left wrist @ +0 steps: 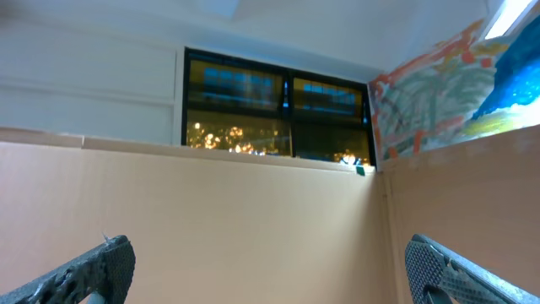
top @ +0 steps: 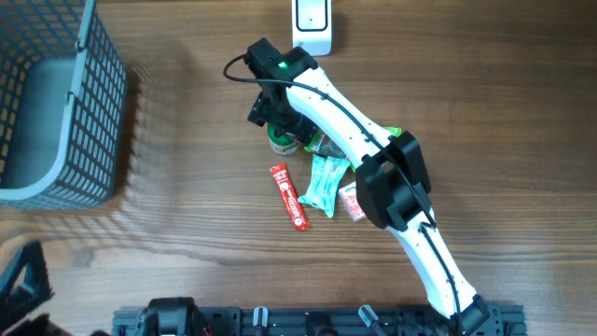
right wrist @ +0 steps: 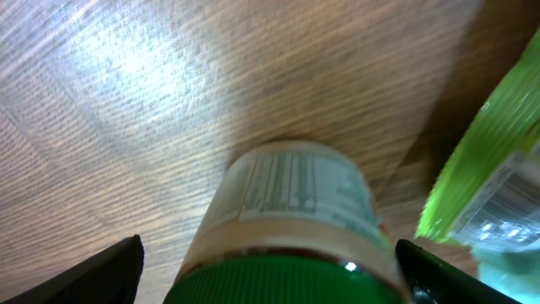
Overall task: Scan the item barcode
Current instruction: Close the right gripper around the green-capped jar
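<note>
**A:** Closest to the right wrist lens is the green cap (right wrist: 287, 283) of a bottle (right wrist: 291, 203), which stands upright on the wooden counter (right wrist: 126, 101).

**B:** Any writing on it?

**A:** The pale label carries a panel of fine print, like a nutrition table, but it is too blurred to read. No barcode shows on this side. From overhead, the teal packet (top: 322, 185), the red stick packet (top: 289, 196) and the pink-and-white packet (top: 351, 201) all bear lettering too small to make out.

**B:** Where is the bottle relative to the pincer?

**A:** The right pincer (right wrist: 274, 283) is spread wide and straddles the bottle, one finger on each side. The left finger stands clear of the cap. The right one is so near that I cannot tell whether it touches. The bottle is just beside a green packet (right wrist: 481, 160).

**B:** And the other arm?

**A:** The left pincer (left wrist: 270, 279) is wide too, with nothing between its fingers, and it points up at a wall and a dark window.

**B:** What's cut off?

**A:** The grey plastic basket (top: 56, 103) runs off the left edge. The white scanner (top: 312, 23) is clipped by the top edge. From overhead, the right arm hides most of the bottle and part of the green packet.
</note>
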